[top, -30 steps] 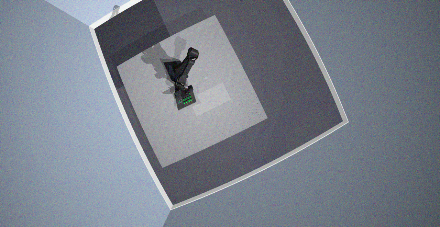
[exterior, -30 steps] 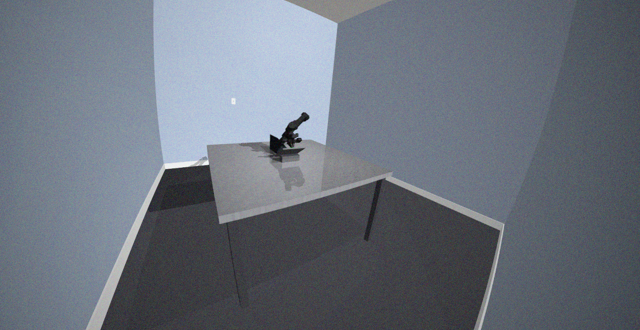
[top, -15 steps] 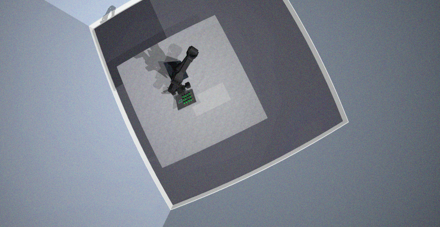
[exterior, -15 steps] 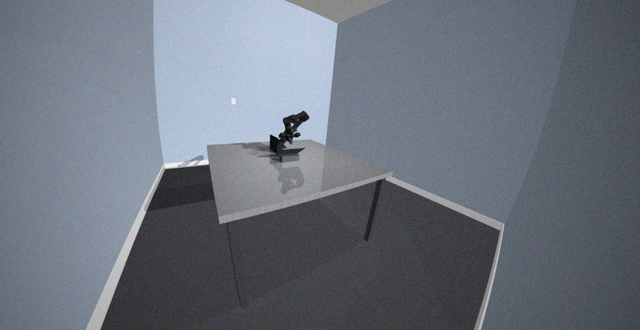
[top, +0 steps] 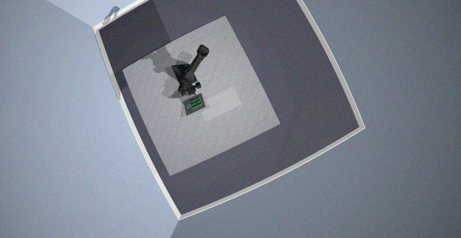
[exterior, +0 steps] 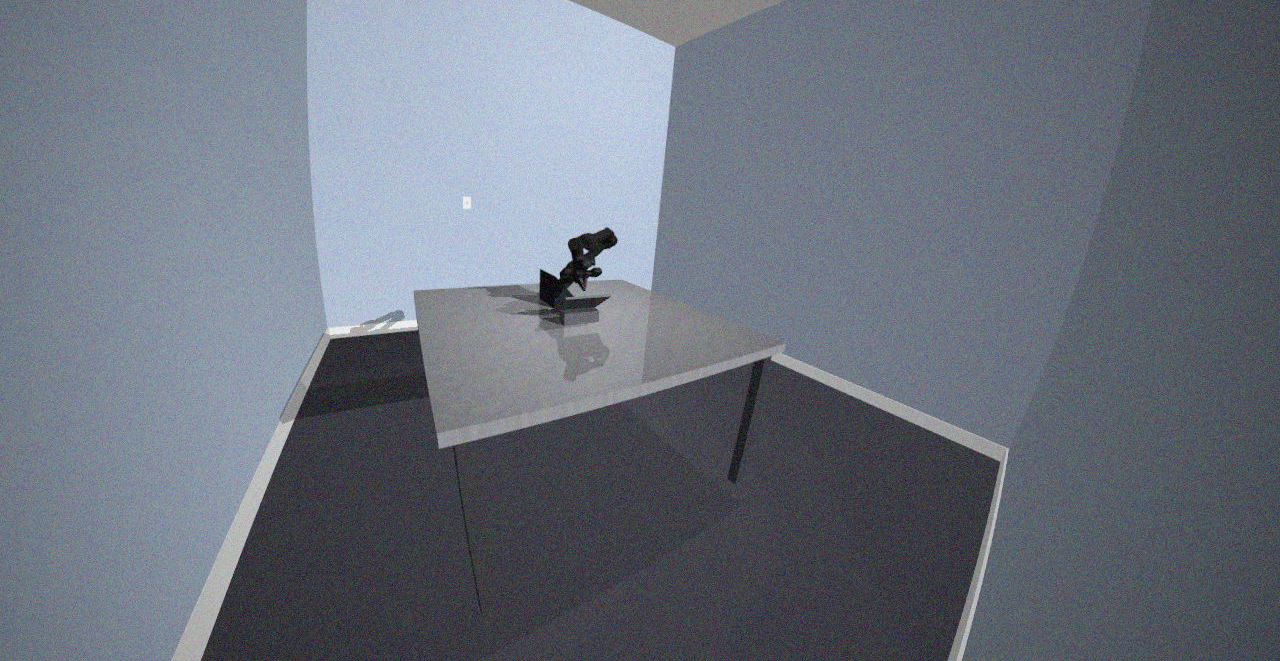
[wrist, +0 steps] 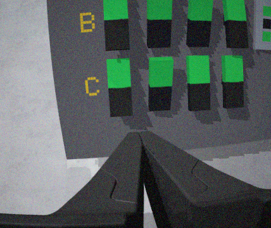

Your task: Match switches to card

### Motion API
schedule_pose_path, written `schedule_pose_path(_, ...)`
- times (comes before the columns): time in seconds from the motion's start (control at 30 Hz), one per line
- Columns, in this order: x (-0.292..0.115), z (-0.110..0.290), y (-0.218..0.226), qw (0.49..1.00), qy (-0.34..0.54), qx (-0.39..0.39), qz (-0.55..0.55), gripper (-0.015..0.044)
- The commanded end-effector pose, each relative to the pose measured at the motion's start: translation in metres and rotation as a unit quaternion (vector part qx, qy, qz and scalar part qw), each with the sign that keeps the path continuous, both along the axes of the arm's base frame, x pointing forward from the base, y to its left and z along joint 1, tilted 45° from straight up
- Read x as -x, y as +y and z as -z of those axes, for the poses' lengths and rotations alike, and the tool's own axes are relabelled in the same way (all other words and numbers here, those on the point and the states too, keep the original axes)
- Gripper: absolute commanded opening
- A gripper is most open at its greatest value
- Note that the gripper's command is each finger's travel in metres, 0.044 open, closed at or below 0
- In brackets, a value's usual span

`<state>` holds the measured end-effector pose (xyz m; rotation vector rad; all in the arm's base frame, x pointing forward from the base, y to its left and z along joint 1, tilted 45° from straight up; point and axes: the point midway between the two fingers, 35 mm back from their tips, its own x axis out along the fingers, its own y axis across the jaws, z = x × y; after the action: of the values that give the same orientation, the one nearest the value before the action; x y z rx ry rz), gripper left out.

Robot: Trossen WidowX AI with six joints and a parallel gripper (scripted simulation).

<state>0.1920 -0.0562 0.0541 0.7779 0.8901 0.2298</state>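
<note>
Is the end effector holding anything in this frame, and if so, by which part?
Nothing is held. The end effector is shut with its fingers pressed together and nothing between them, sitting near the close edge of the switch panel, below row C.
</note>
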Motion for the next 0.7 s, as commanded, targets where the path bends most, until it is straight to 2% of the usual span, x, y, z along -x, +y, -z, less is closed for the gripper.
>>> schedule_pose_path(0.0, -0.012, 0.012, 0.015, 1.0, -0.008, -0.003, 0.003, 0.0)
schedule_pose_path(0.67, -0.027, 0.026, 0.028, 1.0, -0.011, -0.005, 0.004, 0.0)
